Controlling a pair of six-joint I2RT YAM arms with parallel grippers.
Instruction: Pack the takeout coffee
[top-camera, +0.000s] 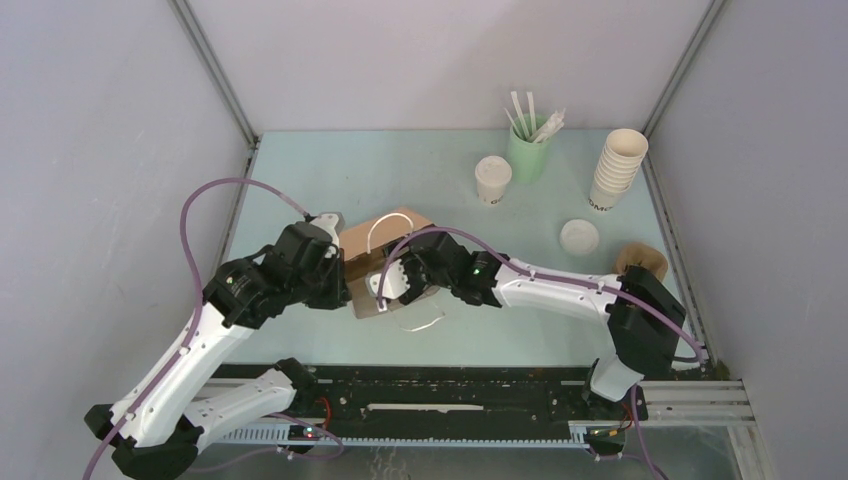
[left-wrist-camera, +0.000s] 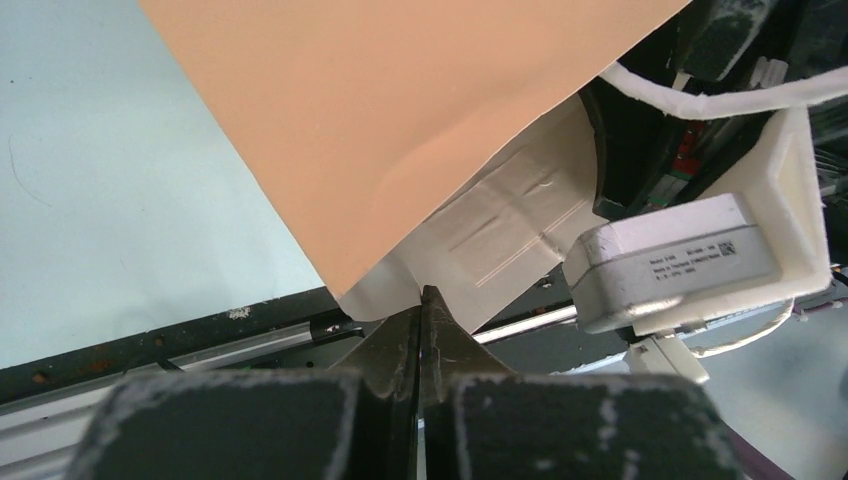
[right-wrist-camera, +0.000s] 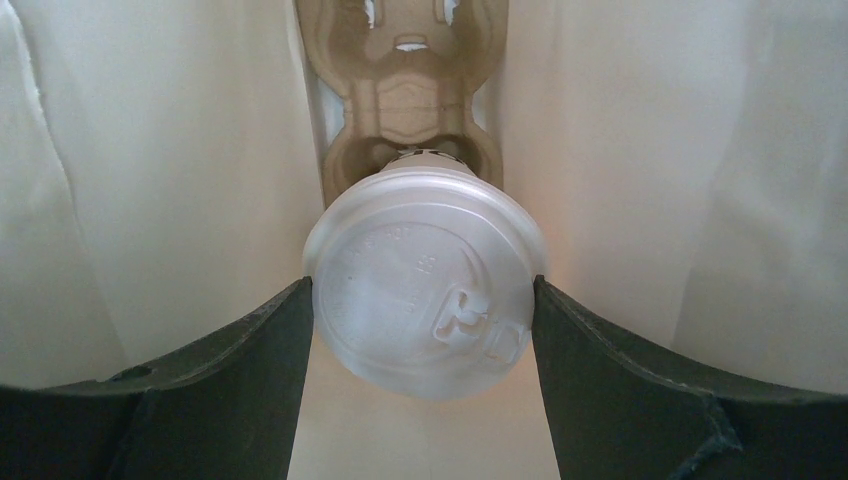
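A brown paper bag (top-camera: 385, 240) stands upright mid-table, mouth up. My left gripper (left-wrist-camera: 424, 300) is shut on the bag's pale mouth edge (left-wrist-camera: 500, 240); in the top view it (top-camera: 342, 278) is at the bag's left side. My right gripper (right-wrist-camera: 422, 300) reaches into the bag and is shut on a lidded white cup (right-wrist-camera: 425, 280), one finger on each side of the lid. The cup's base meets the near socket of a pulp carrier (right-wrist-camera: 410, 90) deep in the bag. A second lidded cup (top-camera: 492, 180) stands at the back.
A green cup of white sticks (top-camera: 528, 150) stands behind the second cup. A stack of lidless cups (top-camera: 618, 168) stands at the back right. A loose white lid (top-camera: 579, 237) and a brown pulp piece (top-camera: 641, 261) lie on the right. The bag's white handle (top-camera: 420, 320) hangs forward.
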